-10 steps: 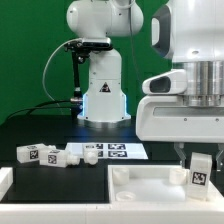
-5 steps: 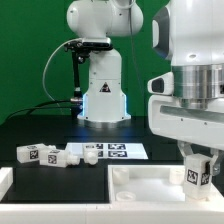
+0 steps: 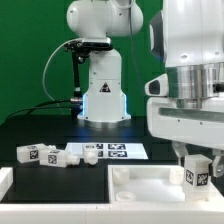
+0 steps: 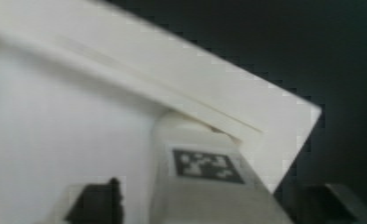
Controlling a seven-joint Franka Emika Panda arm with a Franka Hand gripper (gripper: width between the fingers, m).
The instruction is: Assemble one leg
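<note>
The leg, a small white post with a black-and-white tag on its side, stands upright between my gripper's fingers at the exterior view's right. It is at the right end of the large flat white panel. In the wrist view the leg rises from the white panel, with dark fingers on either side of it. The gripper is opening around the leg. The leg's lower end is hidden.
Three more white tagged legs lie on the black table at the exterior view's left. The marker board lies behind the panel. The arm's white base stands at the back.
The gripper has turned a good way about the leg and shifted slightly to the exterior view's left. The leg's tag has turned with it. The leg stays at the panel's right end.
</note>
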